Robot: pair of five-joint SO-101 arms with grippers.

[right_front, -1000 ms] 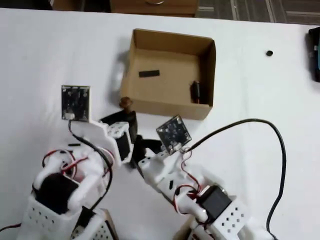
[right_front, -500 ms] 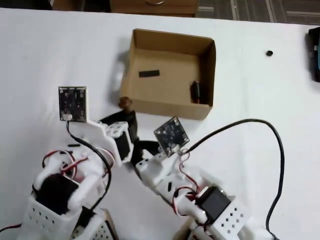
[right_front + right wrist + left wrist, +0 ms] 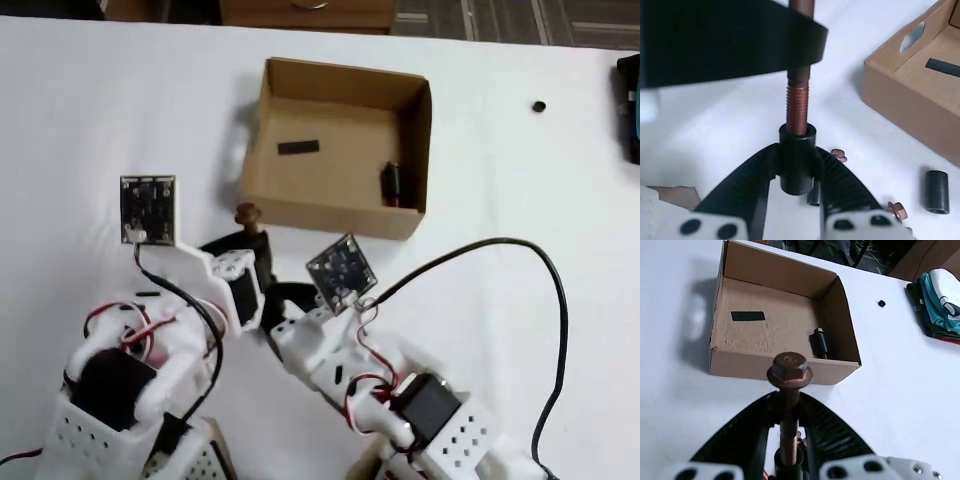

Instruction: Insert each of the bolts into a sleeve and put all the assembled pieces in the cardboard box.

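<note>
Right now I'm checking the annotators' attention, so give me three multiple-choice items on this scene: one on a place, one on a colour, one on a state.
1. Where does the assembled piece lie?
A. Outside the box
B. In the cardboard box, near a side wall
C. In a pincer

2. What colour is the bolt in the left pincer?
A. Silver
B. Copper
C. Blue

3. What state is the right pincer in?
A. Open and empty
B. Shut on the box wall
C. Shut on a sleeve

Answers:
1 B: the high view shows it on the box floor close to one side wall.
2 B: the left wrist view shows its copper head and shank.
3 C: it clamps the black sleeve, with the bolt's threaded end at the sleeve's mouth.
</note>
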